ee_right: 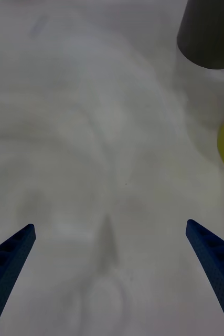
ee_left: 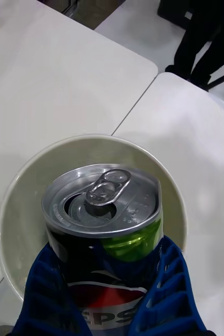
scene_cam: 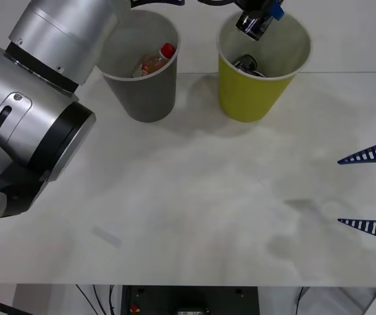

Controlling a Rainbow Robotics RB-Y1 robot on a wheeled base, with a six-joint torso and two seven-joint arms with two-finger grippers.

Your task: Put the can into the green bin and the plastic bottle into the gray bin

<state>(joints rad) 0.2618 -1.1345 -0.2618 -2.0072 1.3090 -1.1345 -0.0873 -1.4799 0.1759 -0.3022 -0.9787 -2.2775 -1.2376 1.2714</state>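
Directly above the green bin, the left gripper holds the can clamped, poised for dropping. Beside the bin, the bottle lies in the gray bin; the right gripper waits, fingers apart.

The green bin and the gray bin stand apart at the far side of the table, with a passable gap between them. The left gripper, clamping a can, hangs over the green bin's mouth. The near and right tabletop lies open around the spread right gripper.

two bins, two cans, one plastic bottle, two claws
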